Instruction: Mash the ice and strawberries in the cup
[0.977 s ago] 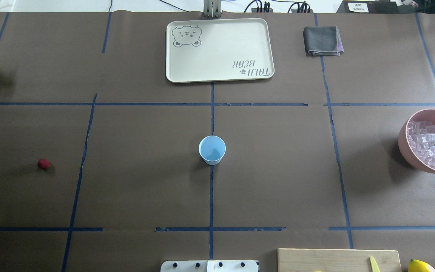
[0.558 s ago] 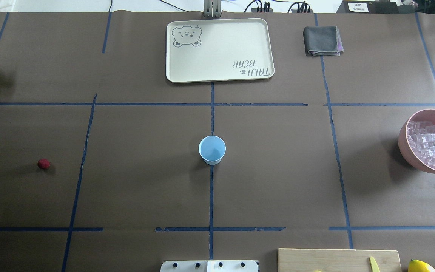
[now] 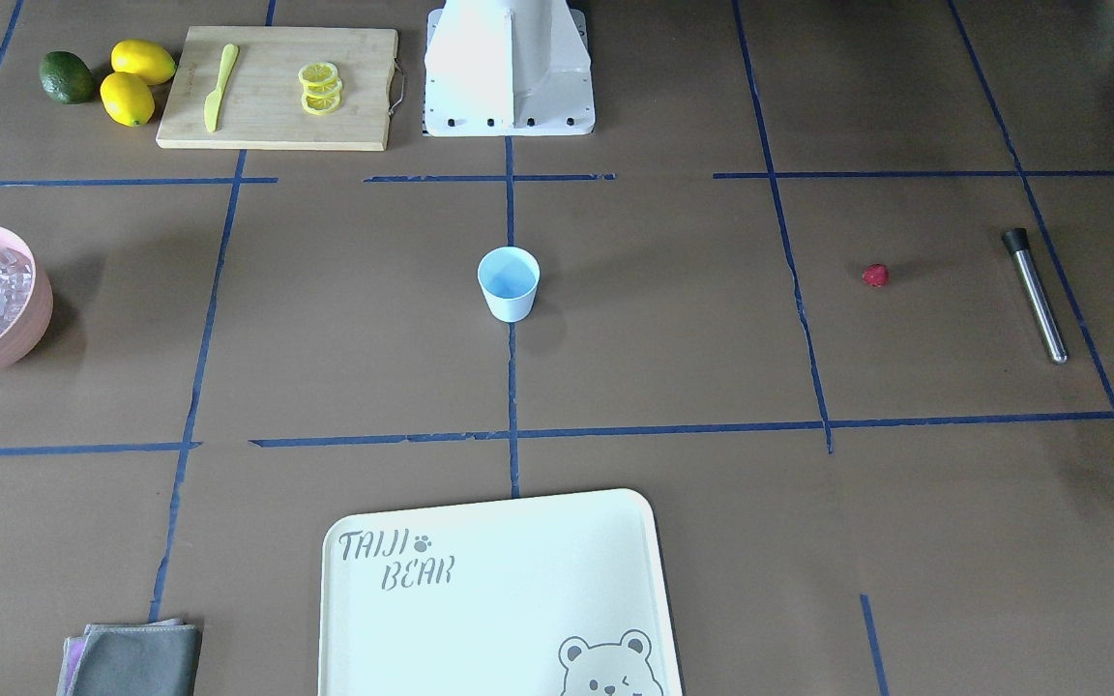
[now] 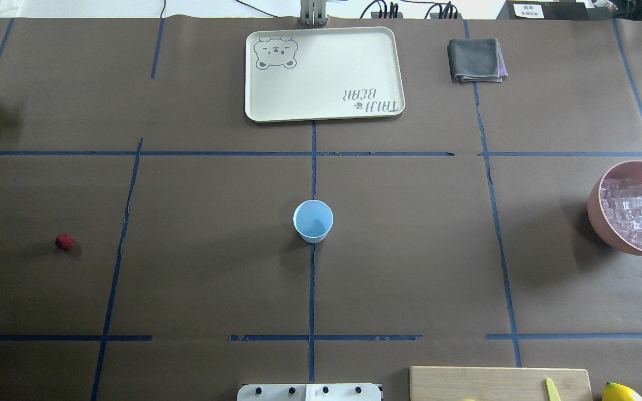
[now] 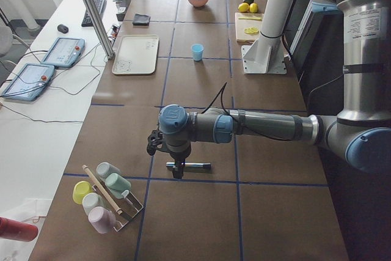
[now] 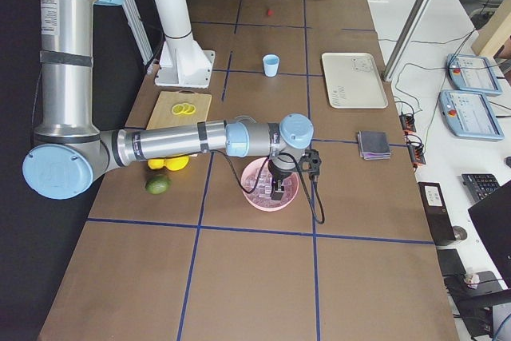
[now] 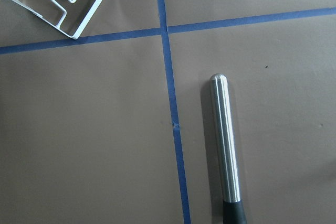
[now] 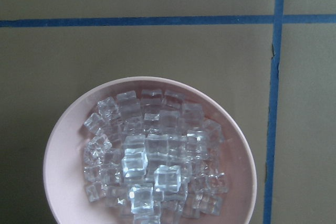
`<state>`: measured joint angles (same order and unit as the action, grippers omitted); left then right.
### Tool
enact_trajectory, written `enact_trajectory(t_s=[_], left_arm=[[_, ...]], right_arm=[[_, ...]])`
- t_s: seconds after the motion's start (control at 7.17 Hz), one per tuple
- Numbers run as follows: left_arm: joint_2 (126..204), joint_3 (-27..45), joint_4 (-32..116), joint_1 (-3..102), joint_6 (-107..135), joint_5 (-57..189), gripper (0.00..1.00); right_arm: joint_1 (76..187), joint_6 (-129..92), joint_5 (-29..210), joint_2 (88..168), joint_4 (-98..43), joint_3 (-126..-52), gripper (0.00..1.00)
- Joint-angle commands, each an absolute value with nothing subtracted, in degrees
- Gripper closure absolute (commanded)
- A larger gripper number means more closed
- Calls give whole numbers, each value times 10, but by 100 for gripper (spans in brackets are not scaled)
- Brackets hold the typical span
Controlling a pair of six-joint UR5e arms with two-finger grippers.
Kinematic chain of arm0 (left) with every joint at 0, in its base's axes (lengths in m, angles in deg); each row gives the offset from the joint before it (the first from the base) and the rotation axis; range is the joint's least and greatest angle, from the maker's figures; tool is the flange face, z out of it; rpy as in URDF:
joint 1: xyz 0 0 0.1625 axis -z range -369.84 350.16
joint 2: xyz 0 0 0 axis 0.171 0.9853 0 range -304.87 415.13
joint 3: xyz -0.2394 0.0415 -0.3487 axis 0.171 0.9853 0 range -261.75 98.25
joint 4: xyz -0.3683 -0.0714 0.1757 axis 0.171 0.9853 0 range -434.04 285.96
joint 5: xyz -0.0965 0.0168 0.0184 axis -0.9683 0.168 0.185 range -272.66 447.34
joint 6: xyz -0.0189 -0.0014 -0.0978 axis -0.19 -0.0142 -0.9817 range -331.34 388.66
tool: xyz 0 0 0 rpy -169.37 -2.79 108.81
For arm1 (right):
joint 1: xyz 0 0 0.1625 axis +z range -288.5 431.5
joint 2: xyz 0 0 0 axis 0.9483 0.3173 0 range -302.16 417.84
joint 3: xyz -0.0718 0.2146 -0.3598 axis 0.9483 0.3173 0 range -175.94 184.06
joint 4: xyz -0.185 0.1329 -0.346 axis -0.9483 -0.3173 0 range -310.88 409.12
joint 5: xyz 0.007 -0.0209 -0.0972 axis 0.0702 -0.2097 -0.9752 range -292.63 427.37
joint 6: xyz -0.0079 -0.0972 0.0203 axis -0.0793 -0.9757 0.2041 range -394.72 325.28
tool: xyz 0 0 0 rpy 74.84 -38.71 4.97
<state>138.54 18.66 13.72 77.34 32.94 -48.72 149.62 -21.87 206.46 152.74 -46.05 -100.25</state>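
The pale-blue cup (image 4: 313, 220) stands upright at the table's centre, also in the front-facing view as the cup (image 3: 509, 282), and looks empty. One red strawberry (image 4: 64, 241) lies far to its left. Ice (image 8: 152, 156) fills a pink bowl (image 4: 599, 220) at the right edge. My left gripper (image 5: 177, 169) hangs over a steel rod (image 7: 226, 140) with a black end. Over the bowl of ice hovers my right gripper (image 6: 277, 189). Each gripper shows only in a side view, so I cannot tell whether it is open or shut.
A cream bear tray (image 4: 324, 73) and a folded grey cloth (image 4: 476, 60) lie at the far side. A wooden board (image 3: 277, 87) holds lemon slices and a yellow knife, with lemons (image 3: 131, 82) beside it. A white cup rack (image 5: 107, 197) stands past the rod.
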Motion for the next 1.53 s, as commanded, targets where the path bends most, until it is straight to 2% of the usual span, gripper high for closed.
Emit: enact_trajectory(t_s=[0.0, 0.14, 0.28, 1.26, 1.4], left_arm=[[1385, 188, 152, 773, 328, -487, 0], [1385, 187, 154, 773, 329, -487, 0], [1385, 187, 154, 773, 329, -487, 0], [1385, 188, 155, 773, 329, -487, 0], [1385, 188, 155, 773, 329, -487, 0]], right_arm=[[1420, -14, 2030, 1584, -282, -1027, 2], [1363, 97, 1978, 1603, -199, -1023, 2], [1351, 136, 1968, 1603, -187, -1013, 2], [1321, 141, 1941, 1602, -187, -998, 15], [1321, 141, 1940, 1602, -187, -997, 24]])
